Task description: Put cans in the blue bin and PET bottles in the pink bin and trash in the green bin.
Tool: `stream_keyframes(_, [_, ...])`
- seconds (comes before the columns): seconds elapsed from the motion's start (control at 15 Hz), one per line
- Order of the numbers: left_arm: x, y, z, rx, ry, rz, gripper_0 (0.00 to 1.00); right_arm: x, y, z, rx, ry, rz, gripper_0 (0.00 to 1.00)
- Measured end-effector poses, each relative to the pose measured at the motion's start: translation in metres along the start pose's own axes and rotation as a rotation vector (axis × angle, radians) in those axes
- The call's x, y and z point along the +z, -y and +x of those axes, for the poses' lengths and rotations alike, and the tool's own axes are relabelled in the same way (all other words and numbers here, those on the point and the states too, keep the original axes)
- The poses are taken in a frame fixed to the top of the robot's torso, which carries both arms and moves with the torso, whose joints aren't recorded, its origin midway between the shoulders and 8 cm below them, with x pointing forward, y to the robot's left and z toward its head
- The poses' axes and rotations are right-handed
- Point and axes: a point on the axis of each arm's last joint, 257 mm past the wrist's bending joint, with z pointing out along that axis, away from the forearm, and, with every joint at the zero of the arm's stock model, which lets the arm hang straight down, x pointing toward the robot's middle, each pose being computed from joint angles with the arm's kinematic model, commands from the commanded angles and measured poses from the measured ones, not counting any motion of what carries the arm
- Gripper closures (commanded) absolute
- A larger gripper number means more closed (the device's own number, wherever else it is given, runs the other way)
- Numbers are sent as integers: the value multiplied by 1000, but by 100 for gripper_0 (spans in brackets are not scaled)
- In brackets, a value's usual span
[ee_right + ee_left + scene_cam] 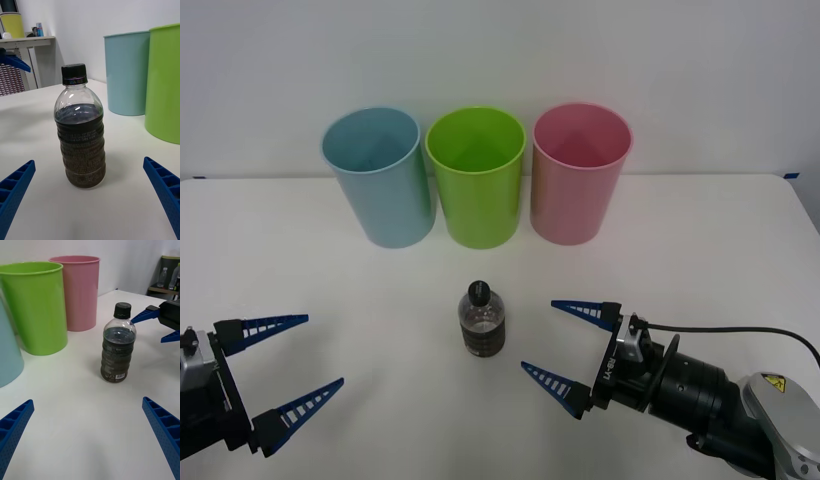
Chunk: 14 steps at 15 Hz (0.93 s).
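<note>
Right gripper [553,342] is wide open, holding nothing, just beside the PET bottle [481,320], a ribbed clear plastic one standing upright on the white table [700,250]. Behind stand round, tapering blue bin [378,180], green bin [476,180], pink bin [578,175]. Left gripper [308,358] gapes empty.

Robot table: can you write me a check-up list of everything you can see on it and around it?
Surface: white table, no spills seen.
Job's things: blue bin, green bin and pink bin stand upright in a row at the back; PET bottle stands upright in front of the green bin, capped.
Clutter: nothing seen.
Grippers: left gripper open, near the table's left front; right gripper open, just right of the bottle, not touching it.
Cables: black cable along the right arm.
Surroundings: plain white wall; a side table with shelf items in the right wrist view.
</note>
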Motion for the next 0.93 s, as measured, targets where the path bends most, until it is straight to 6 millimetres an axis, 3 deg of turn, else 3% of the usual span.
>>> stream_keyframes(0.4, [-46,14,-4,12,-90,-13,0,0,0,0,0,0,0,0])
stream_keyframes(0.93, [-60,22,14,8,-187,4,0,0,0,0,0,0,0,0])
